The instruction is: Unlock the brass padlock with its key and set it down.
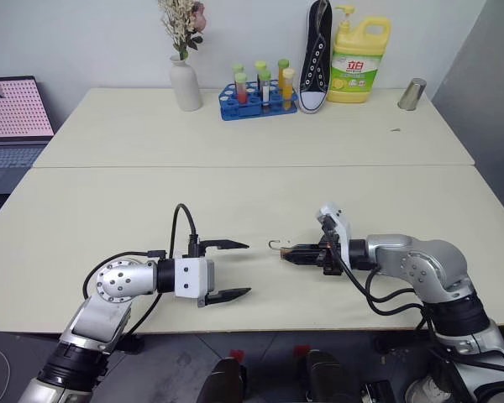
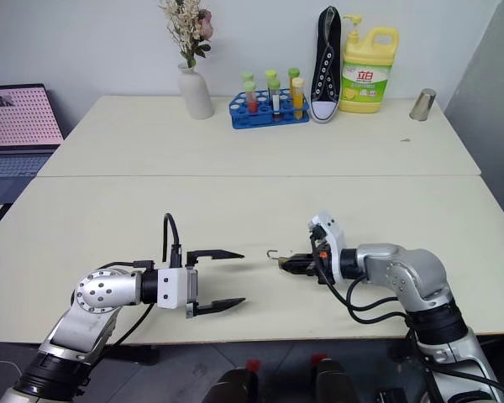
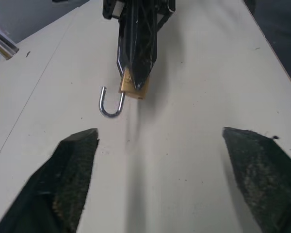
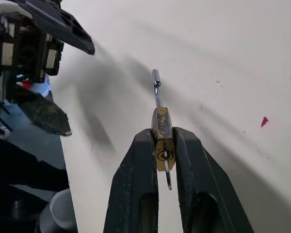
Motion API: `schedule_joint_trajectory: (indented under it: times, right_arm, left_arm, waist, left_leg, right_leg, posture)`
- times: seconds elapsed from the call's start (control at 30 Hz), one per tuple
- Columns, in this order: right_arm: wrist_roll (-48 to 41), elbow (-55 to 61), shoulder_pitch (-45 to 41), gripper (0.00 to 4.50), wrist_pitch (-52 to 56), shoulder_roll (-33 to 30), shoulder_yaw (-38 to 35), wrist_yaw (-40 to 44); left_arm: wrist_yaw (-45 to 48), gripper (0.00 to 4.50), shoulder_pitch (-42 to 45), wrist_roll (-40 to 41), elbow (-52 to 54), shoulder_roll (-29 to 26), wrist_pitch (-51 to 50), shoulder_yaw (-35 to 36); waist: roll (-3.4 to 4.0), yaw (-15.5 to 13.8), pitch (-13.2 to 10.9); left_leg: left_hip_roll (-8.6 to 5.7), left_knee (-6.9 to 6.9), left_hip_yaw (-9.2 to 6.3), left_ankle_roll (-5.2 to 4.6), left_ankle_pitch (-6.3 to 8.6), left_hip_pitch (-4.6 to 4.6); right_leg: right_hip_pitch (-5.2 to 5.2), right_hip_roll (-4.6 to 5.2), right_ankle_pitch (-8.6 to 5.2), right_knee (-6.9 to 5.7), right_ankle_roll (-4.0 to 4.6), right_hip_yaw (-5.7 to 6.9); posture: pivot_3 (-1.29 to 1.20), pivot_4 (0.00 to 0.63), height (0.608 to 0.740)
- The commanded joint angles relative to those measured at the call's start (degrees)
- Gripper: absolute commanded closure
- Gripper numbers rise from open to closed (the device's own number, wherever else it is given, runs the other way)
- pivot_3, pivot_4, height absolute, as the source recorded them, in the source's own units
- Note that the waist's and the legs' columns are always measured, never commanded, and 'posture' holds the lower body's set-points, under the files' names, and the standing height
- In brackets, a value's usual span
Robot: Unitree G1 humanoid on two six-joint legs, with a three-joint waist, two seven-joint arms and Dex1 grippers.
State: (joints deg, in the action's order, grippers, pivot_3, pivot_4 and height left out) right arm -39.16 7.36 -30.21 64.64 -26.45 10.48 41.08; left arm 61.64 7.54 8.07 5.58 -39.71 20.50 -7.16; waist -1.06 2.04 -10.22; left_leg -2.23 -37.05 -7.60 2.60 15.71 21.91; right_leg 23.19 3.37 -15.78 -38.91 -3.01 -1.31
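Observation:
My right gripper is shut on the small brass padlock, held just above the cream table near its front edge. The silver shackle has sprung open and hooks out toward my left gripper. A thin silvery sliver, apparently the key, sticks out at the keyhole end between the fingers. My left gripper stands wide open with nothing in it. It faces the padlock from the left, a short gap away.
Along the table's far edge stand a white vase of dried flowers, a blue rack of tubes, a black shoe, a yellow detergent bottle and a metal cup. A laptop sits off to the left.

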Motion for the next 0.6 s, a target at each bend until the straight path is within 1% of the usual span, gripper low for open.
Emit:
schedule_joint_trajectory:
  times: [0.03, 0.1, 0.13, 0.17, 0.2, 0.33, 0.43, 0.47, 0.5, 0.6]
  right_arm:
    - [1.0, -5.8, -4.5, 4.36, 0.3, 2.6, 0.2, 0.5]
    - [2.0, -7.7, -5.8, 4.36, 0.0, 2.4, 1.1, 1.5]
    - [2.8, -8.8, -6.3, 4.01, -0.4, 2.0, 1.6, 2.0]
    - [4.1, -9.8, -6.6, 3.55, -1.3, 1.2, 2.3, 2.5]
    - [5.0, -10.1, -6.8, 3.31, -2.0, 0.1, 2.9, 3.2]
    - [9.0, -8.4, -6.2, 1.89, -6.1, -4.0, 5.3, 5.7]
    - [11.4, -2.0, -3.1, 0.77, -10.6, -10.0, 4.9, 8.4]
    - [12.3, 0.9, -1.6, 0.50, -12.9, -11.9, 4.4, 8.9]
    - [13.0, 2.8, -0.6, 0.10, -14.7, -13.1, 4.1, 9.3]
    - [13.5, 9.7, 3.4, 0.04, -19.7, -16.8, 1.9, 11.1]
  left_arm:
    - [-2.0, 0.00, -0.9, -0.4, 2.3, 0.9, 0.3, -0.1]
    - [-2.9, 0.00, -1.3, -0.2, 2.9, 1.2, -0.7, 0.0]
    - [-3.3, 0.00, -1.5, 0.3, 3.2, 1.4, -1.9, 0.1]
    - [-4.0, 0.00, -1.9, 1.3, 3.9, 1.7, -4.2, 0.3]
    - [-4.4, 0.00, -2.1, 2.5, 4.6, 1.9, -6.8, 0.5]
    - [-6.9, 0.00, -2.2, 6.6, 7.3, 2.9, -17.3, 1.7]
    - [-7.4, 0.00, -1.0, 8.2, 8.0, 1.2, -26.3, 2.6]
    - [-8.0, 0.00, -0.4, 7.7, 8.1, 0.6, -28.8, 2.8]
    - [-8.5, 0.00, -0.1, 7.3, 8.3, 0.2, -30.5, 2.9]
    - [-8.5, 0.00, 0.5, 5.1, 8.5, -1.8, -30.5, 2.8]
  waist:
    - [0.00, 0.0, 0.0]
    - [0.01, 0.0, 0.0]
    - [0.01, -0.1, 0.0]
    - [0.01, -0.2, 0.0]
    - [0.01, -0.2, 0.0]
    - [0.00, -0.2, 0.0]
    - [0.01, -0.2, 0.0]
    - [0.01, -0.3, 0.0]
    - [0.01, -0.2, 0.0]
    - [0.01, 0.0, 0.0]
  left_leg:
    - [-0.01, 0.00, 0.00, 0.00, 0.00, 0.00]
    - [-0.02, -0.01, -0.01, 0.00, 0.00, 0.02]
    - [-0.01, -0.01, -0.02, 0.00, 0.00, 0.01]
    - [-0.02, -0.01, -0.03, 0.00, 0.00, 0.02]
    - [-0.03, -0.01, -0.03, 0.00, 0.00, 0.02]
    - [-0.08, -0.03, -0.05, 0.00, 0.00, 0.05]
    - [-0.05, -0.02, -0.02, 0.00, 0.00, 0.04]
    - [-0.05, -0.02, -0.05, 0.00, 0.00, 0.06]
    - [-0.06, -0.02, -0.06, 0.00, 0.00, 0.08]
    - [-0.03, -0.01, -0.02, 0.00, 0.00, 0.07]
  right_leg:
    - [0.00, 0.00, 0.00, 0.00, 0.00, 0.00]
    - [0.00, 0.00, 0.00, -0.02, 0.00, 0.02]
    - [0.01, 0.00, 0.00, -0.02, 0.00, 0.02]
    - [0.01, 0.00, 0.00, -0.01, 0.00, 0.04]
    - [0.00, 0.01, 0.00, -0.01, 0.00, 0.04]
    - [0.00, 0.08, 0.00, 0.00, 0.00, 0.06]
    - [-0.01, 0.03, 0.00, -0.02, -0.01, 0.13]
    - [-0.01, 0.03, -0.01, -0.02, -0.01, 0.18]
    - [-0.02, 0.03, -0.01, -0.01, -0.02, 0.21]
    - [-0.02, 0.02, -0.01, 0.01, -0.02, 0.19]
  posture:
    - [0.00, 0.150, 0.740]
    - [0.00, 0.150, 0.740]
    - [0.00, 0.150, 0.740]
    - [0.00, 0.150, 0.740]
    - [0.00, 0.150, 0.740]
    - [0.00, 0.150, 0.740]
    - [0.00, 0.150, 0.740]
    - [0.00, 0.150, 0.740]
    - [0.00, 0.150, 0.740]
    - [0.00, 0.150, 0.740]
